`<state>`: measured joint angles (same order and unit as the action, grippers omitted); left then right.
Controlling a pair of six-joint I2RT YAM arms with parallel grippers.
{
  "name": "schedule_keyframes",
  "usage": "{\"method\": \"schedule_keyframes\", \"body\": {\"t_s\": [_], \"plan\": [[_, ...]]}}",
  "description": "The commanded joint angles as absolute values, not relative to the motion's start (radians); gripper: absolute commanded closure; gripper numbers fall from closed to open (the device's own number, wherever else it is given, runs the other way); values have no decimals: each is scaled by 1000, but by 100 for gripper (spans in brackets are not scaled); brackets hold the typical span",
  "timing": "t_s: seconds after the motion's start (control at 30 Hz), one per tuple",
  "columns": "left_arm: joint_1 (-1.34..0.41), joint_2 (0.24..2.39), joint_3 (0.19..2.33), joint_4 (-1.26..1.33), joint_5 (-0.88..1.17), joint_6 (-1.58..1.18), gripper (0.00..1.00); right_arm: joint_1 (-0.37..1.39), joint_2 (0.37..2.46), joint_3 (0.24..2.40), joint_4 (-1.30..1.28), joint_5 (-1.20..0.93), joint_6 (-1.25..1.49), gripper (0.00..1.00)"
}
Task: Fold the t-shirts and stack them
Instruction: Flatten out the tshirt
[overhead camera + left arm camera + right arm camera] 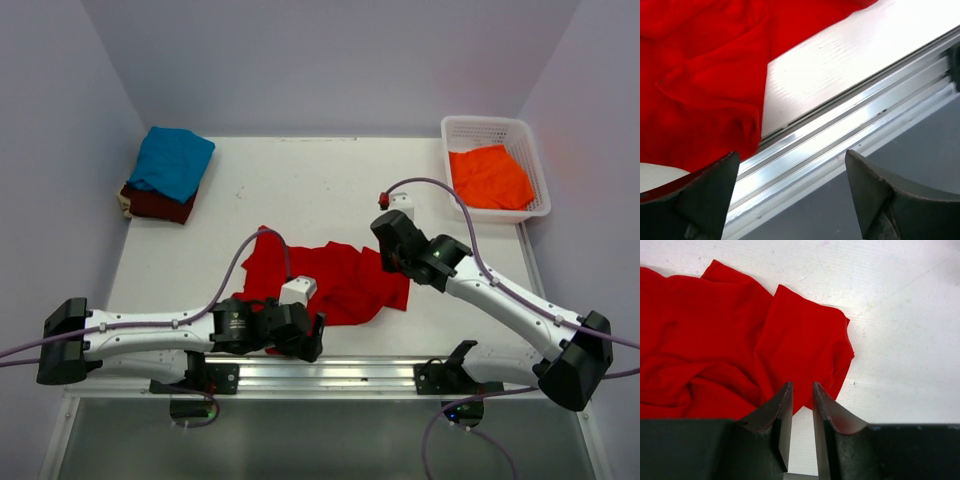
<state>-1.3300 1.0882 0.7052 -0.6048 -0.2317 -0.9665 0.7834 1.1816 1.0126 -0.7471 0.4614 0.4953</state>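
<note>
While neither gripper holds cloth, the table (300, 180) bears a crumpled red shirt (340, 280) at its near middle. A folded teal shirt (172, 160) lies on a maroon shirt (160, 205) at far left. An orange shirt (490, 175) sits in the basket (485, 125) at far right. The left gripper (790, 155) gapes empty over the rail (840, 130). The right gripper (802, 385), jaws barely parted, hovers above a sleeve. The red shirt probably folds cleanest if first spread flat by opposite edges. No writing is readable.
</note>
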Motion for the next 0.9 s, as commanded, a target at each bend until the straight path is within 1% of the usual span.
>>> {"method": "schedule_keyframes", "body": {"t_s": [0.0,0.07,0.13,0.27,0.3,0.33,0.4,0.43,0.5,0.53,0.57,0.7,0.87], "plan": [[-1379,1072,761,-708,-403,-1117,0,781,1198,1063,-732,480,494,73],[-1385,1036,762,-760,-468,-1127,0,779,1198,1066,-736,485,495,69],[-1384,1022,772,-799,-507,-1137,0,781,1190,1066,-742,489,497,70],[-1384,1054,814,-873,-561,-1123,1,779,1175,1060,-745,494,502,74],[-1384,1061,818,-858,-555,-1093,2,779,1174,1060,-747,497,502,75],[-1384,1077,816,-836,-517,-1072,7,779,1170,1058,-752,500,506,77],[-1384,1097,804,-775,-465,-1033,12,781,1167,1060,-759,503,508,78],[-1384,1117,780,-759,-424,-1028,18,781,1164,1060,-761,508,508,80],[-1384,1132,749,-736,-372,-1023,23,779,1155,1057,-764,512,509,81],[-1384,1137,717,-732,-353,-1022,28,779,1151,1055,-764,514,511,82],[-1384,1134,704,-727,-339,-1022,30,779,1143,1054,-765,517,512,83],[-1385,1088,655,-732,-308,-1034,37,779,1128,1042,-775,526,518,86],[-1384,1083,630,-709,-353,-1006,39,779,1123,1032,-772,520,531,90]]}}
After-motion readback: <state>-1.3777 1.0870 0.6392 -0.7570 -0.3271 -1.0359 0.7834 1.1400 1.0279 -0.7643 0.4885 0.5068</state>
